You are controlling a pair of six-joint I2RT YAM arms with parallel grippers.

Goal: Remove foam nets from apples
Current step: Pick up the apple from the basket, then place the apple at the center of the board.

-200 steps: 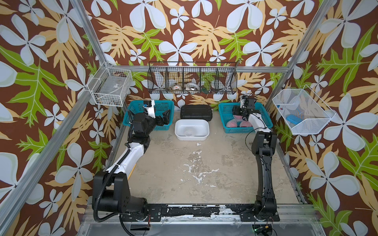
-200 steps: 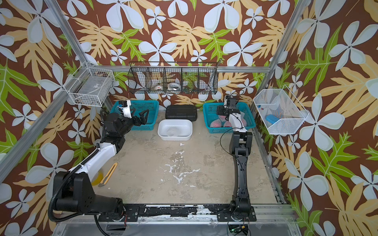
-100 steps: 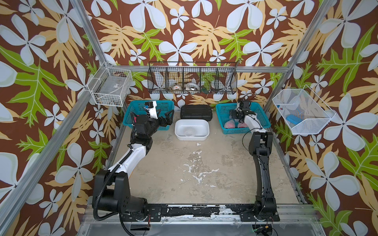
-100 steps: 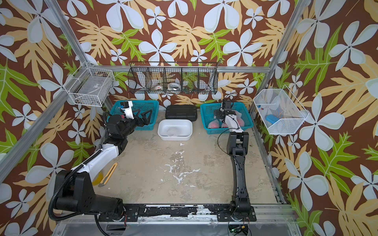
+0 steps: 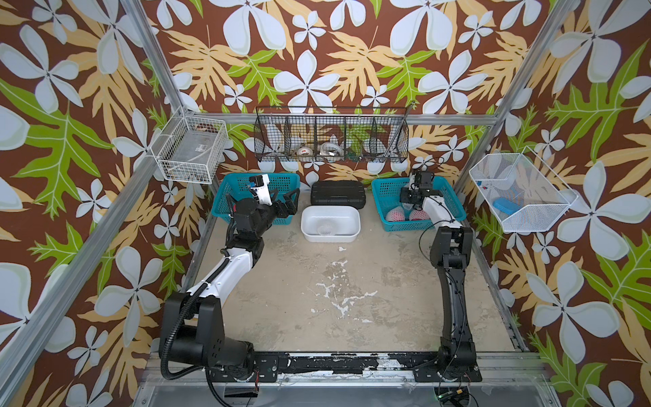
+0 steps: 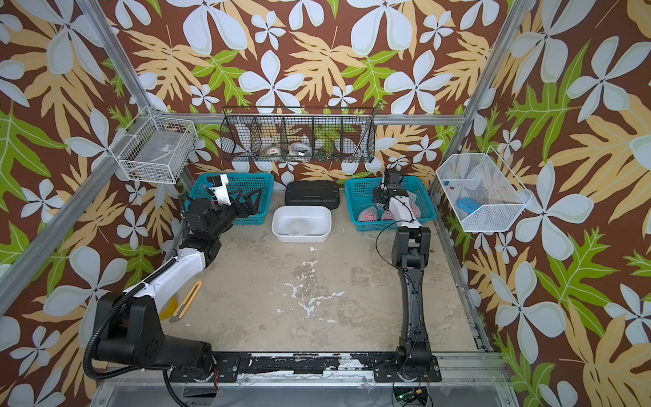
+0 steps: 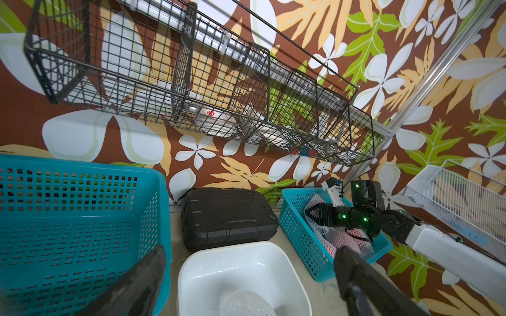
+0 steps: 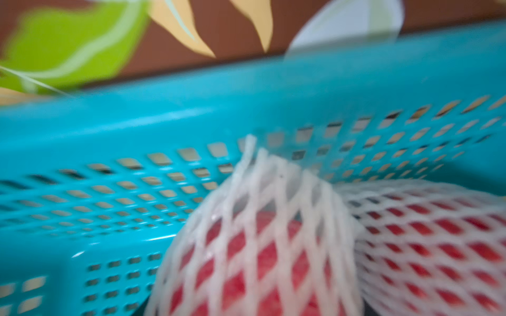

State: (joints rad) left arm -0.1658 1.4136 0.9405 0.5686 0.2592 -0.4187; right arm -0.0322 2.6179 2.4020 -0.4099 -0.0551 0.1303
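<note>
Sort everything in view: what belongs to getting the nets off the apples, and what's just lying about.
Job: netted apples, right teal basket holding them, loose foam net, white tub around it, left teal basket (probably).

Lying about: black case, black wire rack, two white wire baskets, yellow tool.

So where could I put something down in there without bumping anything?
The widest bare patch is the table middle, between the left arm and right arm, in front of the white tub. The left teal basket looks empty where visible. Crowded: the back row, tub beside black case, and the right teal basket, packed with netted apples.
</note>
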